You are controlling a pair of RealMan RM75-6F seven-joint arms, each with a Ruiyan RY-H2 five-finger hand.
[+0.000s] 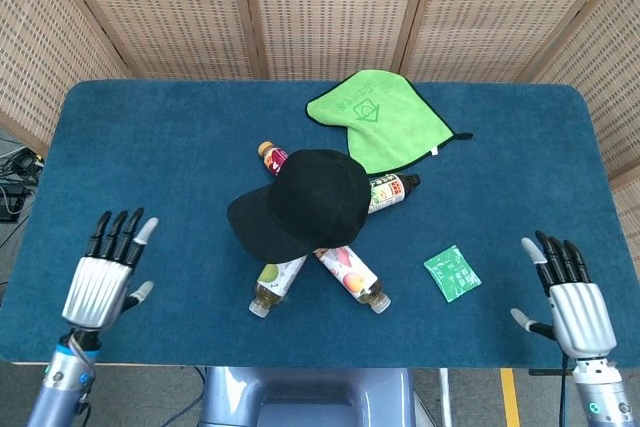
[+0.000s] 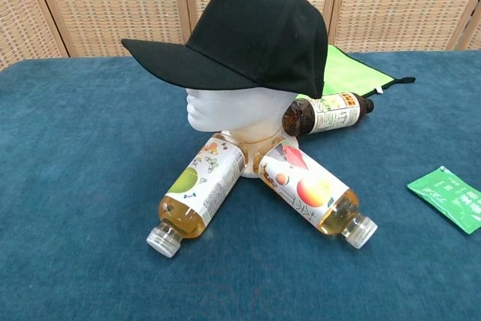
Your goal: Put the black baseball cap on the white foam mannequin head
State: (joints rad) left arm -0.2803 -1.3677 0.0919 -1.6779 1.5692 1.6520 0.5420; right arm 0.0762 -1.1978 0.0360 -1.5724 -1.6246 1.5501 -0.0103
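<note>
Black baseball cap (image 2: 255,31) seated on white foam mannequin head (image 2: 225,110); placement judged complete. Left hand (image 1: 103,282) and right hand (image 1: 570,297) empty, fingers spread, near table edge. Next: verify cap seating only

Black cap (image 2: 252,31) — on mannequin head (image 2: 229,110)

Black baseball cap (image 1: 315,202) sits mid-table over lying bottles (image 1: 350,277); left hand (image 1: 103,282) and right hand (image 1: 572,302), fingers spread, flank it.
</note>
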